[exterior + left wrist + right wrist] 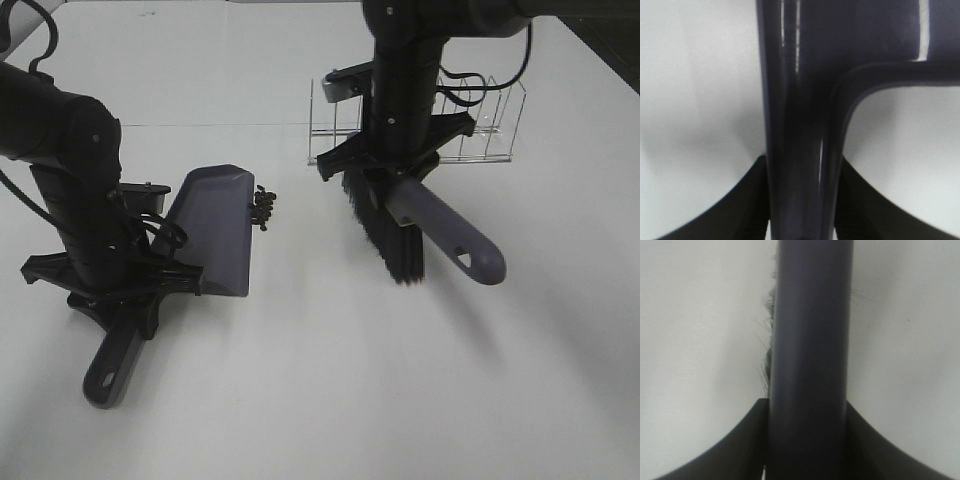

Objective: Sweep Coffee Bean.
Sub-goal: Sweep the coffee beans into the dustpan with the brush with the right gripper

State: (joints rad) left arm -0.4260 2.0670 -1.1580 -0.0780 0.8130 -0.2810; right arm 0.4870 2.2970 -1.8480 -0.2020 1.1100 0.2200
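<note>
The coffee beans lie in a small dark cluster on the white table, right at the open right-hand lip of the grey dustpan. My left gripper is shut on the dustpan's handle, which fills the left wrist view between the two black fingers. Right of the beans, with a gap of bare table between, hangs the brush, black bristles down. My right gripper is shut on its grey handle; bristle tips show beside it.
A clear wire rack stands behind the right arm, at the back of the white table. The dustpan handle's end with its hanging hole points toward the front left.
</note>
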